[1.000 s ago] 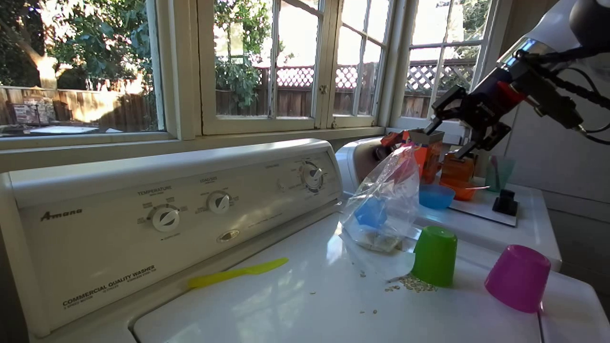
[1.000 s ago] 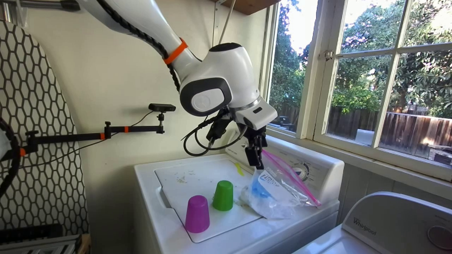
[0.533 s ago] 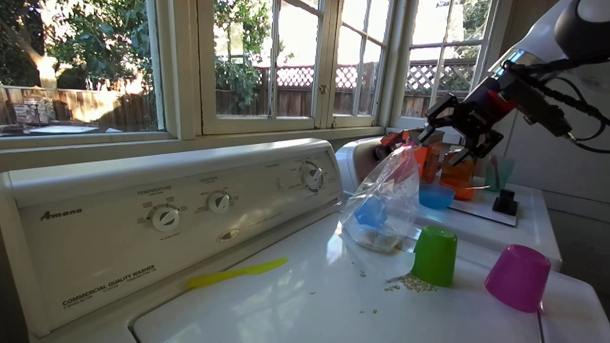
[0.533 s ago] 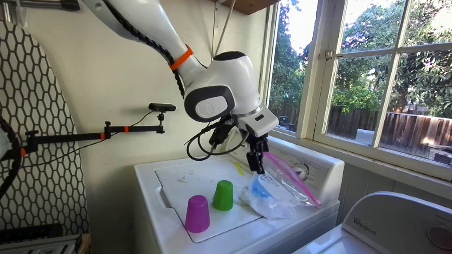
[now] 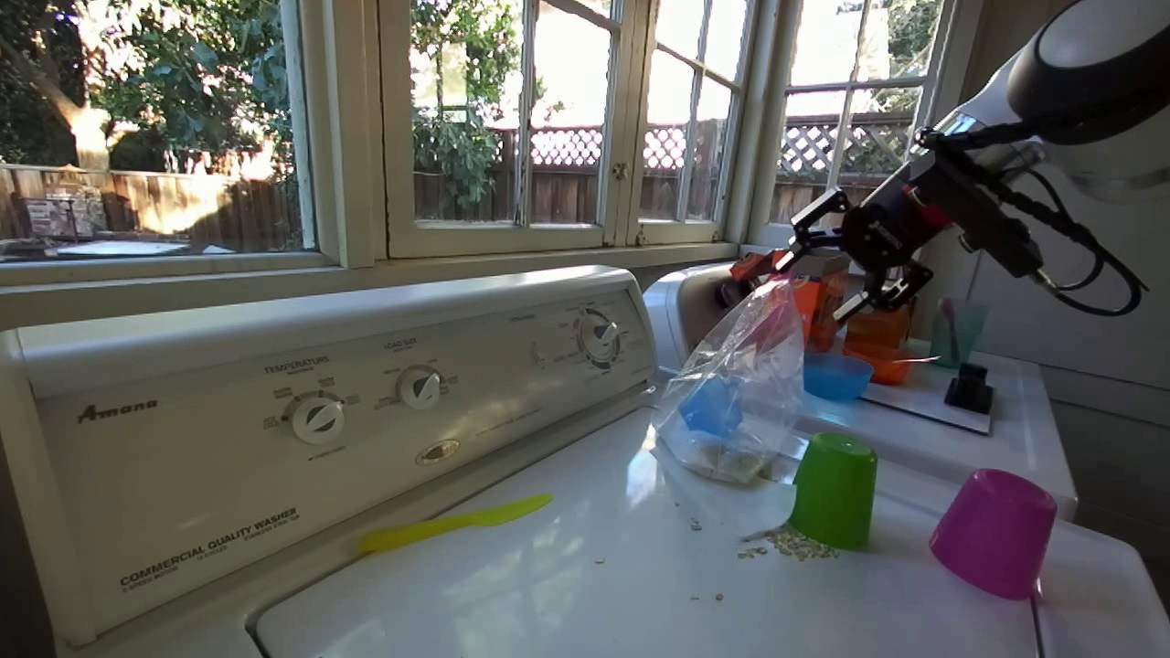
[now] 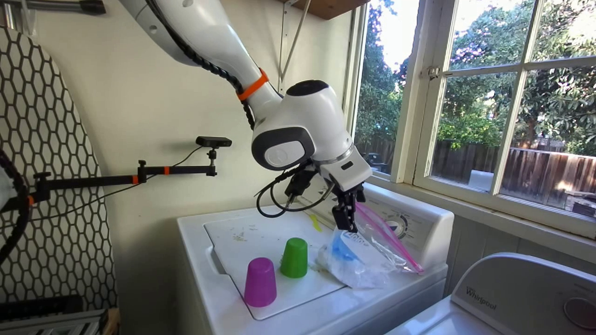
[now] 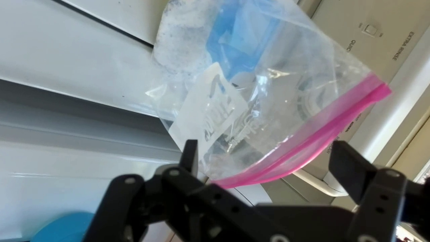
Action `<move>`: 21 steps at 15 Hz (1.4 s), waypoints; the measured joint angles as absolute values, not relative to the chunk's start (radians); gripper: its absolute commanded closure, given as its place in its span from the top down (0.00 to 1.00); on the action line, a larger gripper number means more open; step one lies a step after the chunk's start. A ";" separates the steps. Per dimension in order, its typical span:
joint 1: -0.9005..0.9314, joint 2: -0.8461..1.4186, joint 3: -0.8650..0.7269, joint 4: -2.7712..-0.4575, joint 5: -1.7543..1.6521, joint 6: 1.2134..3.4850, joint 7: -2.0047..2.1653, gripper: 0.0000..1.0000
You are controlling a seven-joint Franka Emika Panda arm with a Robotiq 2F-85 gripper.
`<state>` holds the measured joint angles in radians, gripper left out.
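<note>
My gripper (image 5: 811, 291) is open and empty beside the top of a clear zip bag (image 5: 731, 393). The bag stands on the white washer lid, with a blue object (image 5: 713, 408) and pale contents inside. In an exterior view the gripper (image 6: 356, 215) overlaps the bag's (image 6: 356, 267) upper part. In the wrist view the gripper's (image 7: 265, 151) fingers are wide apart, and the bag's pink zip edge (image 7: 302, 148) runs across the space between them. I cannot tell whether a finger touches the bag. A green cup (image 5: 834, 493) and a magenta cup (image 5: 994, 535) stand upside down near the bag.
A yellow-green plastic knife (image 5: 457, 523) lies by the washer's control panel (image 5: 366, 429). Spilled flakes (image 5: 800, 546) lie by the green cup. On the neighbouring machine are a blue bowl (image 5: 836, 377), an orange bowl (image 5: 882, 366) and orange boxes (image 5: 823, 302). Windows stand behind the washer.
The arm has moved lower and towards the bag, bringing the open gripper closer to the pink zip edge. The bag, cups and knife have not moved.
</note>
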<state>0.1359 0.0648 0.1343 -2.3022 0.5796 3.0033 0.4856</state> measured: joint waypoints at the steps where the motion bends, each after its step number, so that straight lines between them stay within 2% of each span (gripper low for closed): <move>1: 0.136 0.074 0.134 -2.297 0.580 3.007 0.489 1.00; 20: 0.132 0.123 0.106 -2.282 0.564 3.035 0.527 1.00; 21: 0.133 0.128 0.108 -2.282 0.561 3.035 0.526 0.96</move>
